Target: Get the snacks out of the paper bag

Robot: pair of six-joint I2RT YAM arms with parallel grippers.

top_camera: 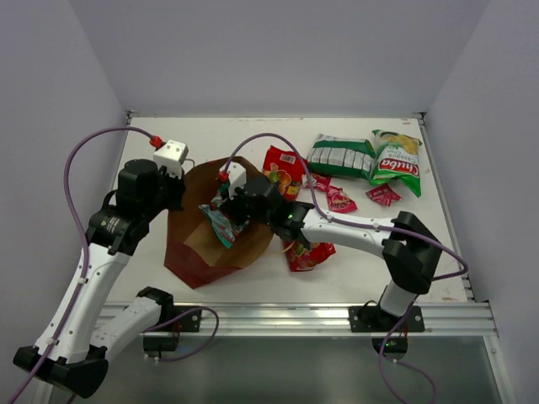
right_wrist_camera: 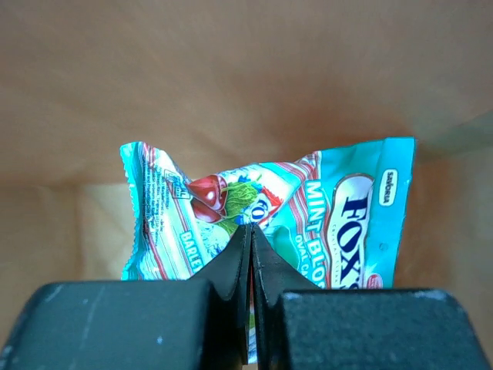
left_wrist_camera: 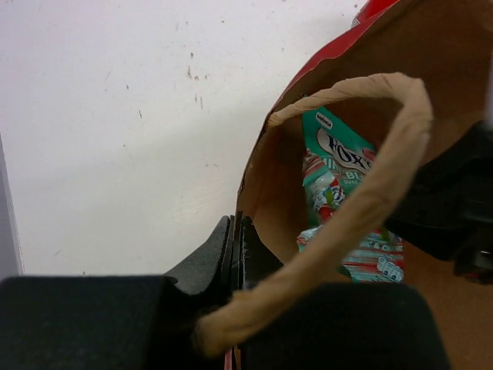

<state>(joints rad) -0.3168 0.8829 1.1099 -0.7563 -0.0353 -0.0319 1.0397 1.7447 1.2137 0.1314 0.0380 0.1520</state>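
At the mouth of the paper bag (top_camera: pixel 200 257), the right gripper (right_wrist_camera: pixel 251 231) has its jaws pinched all but closed on a fold of a teal packet (right_wrist_camera: pixel 347 220), which fans out just beyond the fingertips with the bag's tan inside all around it. Across the opening, the left gripper (left_wrist_camera: pixel 236 231) is clamped tight on the bag's rim, a twine handle (left_wrist_camera: pixel 370 200) looping over it, apparently steadying the bag. The unpacking looks well along: a striped multipack (top_camera: pixel 341 157), a green chip bag (top_camera: pixel 396 162), a red candy bag (top_camera: pixel 284 168) and small red wrappers (top_camera: pixel 383 194) lie on the table (top_camera: pixel 210 135), well off to the wrist side of the working claw. The next move, by my reckoning, calls for drawing the packet clear of the rim without dragging the bag along. Whether more snacks lie deeper inside cannot be seen; another red packet (top_camera: pixel 307 255) is half hidden beneath the right arm.
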